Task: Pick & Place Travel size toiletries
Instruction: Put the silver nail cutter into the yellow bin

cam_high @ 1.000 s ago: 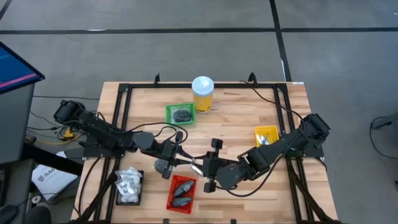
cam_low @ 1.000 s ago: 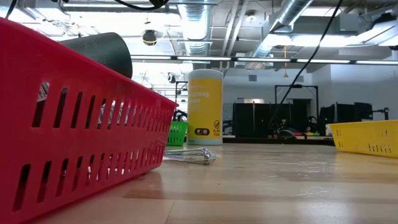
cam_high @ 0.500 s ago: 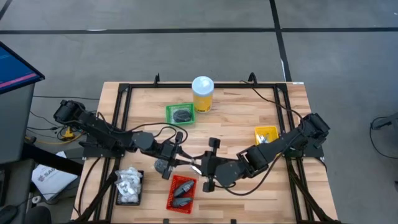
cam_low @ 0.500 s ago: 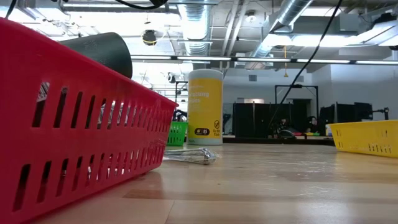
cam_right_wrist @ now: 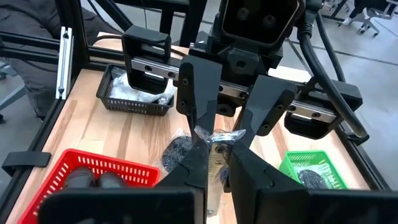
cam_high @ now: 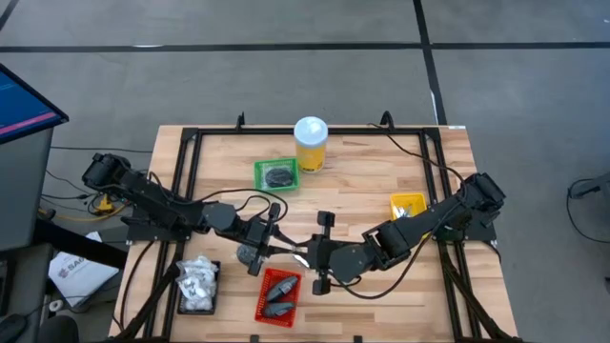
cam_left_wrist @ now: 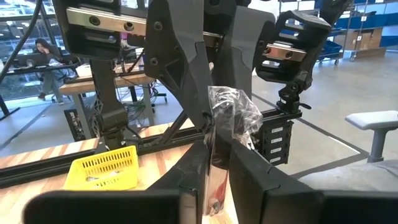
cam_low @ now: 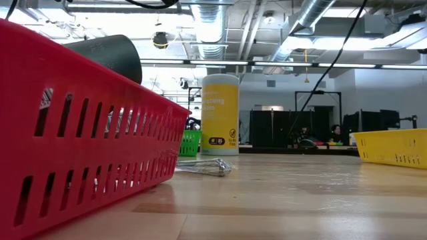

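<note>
A small clear crinkly packet point(cam_left_wrist: 231, 116) with a thin item inside hangs over the table's middle, between my two grippers. My left gripper point(cam_high: 289, 250) comes from the table's left and is shut on it. My right gripper point(cam_high: 304, 254) comes from the right and is shut on the same packet point(cam_right_wrist: 217, 138). Under them, a dark grey puck point(cam_right_wrist: 177, 152) lies on the wood. Another thin silvery packet point(cam_low: 208, 167) rests flat on the table in the low view. The low view shows neither gripper. My left gripper pinches one end of the packet point(cam_left_wrist: 214, 163) between its two fingers, coming level from the table's left. The packet is lifted clear of the table. My right gripper pinches the packet's other end point(cam_right_wrist: 216, 148) between its two fingers, slanting down from the table's right, tip to tip with the left gripper.
A red tray point(cam_high: 277, 293) with dark bottles stands at the near edge, with a black tray point(cam_high: 197, 286) of white sachets to its left. A green tray point(cam_high: 276, 173) and a tall yellow jar point(cam_high: 311, 143) stand at the back. A yellow tray point(cam_high: 408, 207) is on the right.
My right gripper has closed on the packet. The packet stays held up between the two grippers.
</note>
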Robot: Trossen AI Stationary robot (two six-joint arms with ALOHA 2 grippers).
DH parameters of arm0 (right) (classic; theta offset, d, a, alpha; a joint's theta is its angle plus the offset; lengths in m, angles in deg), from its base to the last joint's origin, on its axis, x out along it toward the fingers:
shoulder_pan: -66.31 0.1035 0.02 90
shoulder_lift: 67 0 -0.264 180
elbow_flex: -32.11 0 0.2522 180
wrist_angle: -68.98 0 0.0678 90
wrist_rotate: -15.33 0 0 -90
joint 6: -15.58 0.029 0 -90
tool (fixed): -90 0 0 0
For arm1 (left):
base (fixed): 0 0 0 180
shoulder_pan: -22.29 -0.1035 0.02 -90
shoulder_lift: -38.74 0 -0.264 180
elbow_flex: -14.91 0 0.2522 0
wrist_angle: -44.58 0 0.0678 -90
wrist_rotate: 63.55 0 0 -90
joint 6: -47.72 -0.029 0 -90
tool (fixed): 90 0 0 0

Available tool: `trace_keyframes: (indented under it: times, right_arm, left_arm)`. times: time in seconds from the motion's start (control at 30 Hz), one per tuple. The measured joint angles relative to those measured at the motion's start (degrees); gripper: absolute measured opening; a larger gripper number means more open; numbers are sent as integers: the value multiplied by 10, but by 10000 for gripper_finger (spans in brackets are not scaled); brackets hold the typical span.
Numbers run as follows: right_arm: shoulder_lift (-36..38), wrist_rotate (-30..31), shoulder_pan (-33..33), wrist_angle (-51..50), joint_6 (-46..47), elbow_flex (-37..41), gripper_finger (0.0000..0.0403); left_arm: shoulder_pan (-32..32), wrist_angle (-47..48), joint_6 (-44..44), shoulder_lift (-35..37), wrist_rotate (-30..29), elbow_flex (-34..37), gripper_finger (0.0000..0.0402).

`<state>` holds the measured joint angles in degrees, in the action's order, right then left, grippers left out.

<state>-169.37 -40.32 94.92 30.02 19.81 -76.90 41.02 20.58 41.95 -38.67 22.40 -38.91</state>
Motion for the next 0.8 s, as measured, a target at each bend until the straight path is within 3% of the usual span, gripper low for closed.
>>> trace_keyframes:
  times: [0.27,0.8]
  right_arm:
    - [-1,-1,3,-6,-5,0,27]
    - [-1,-2,14,-105,68,0,27]
  left_arm:
    - [0,0,4,0,-2,0,90]
    - [-1,14,3,3,-11,13,97]
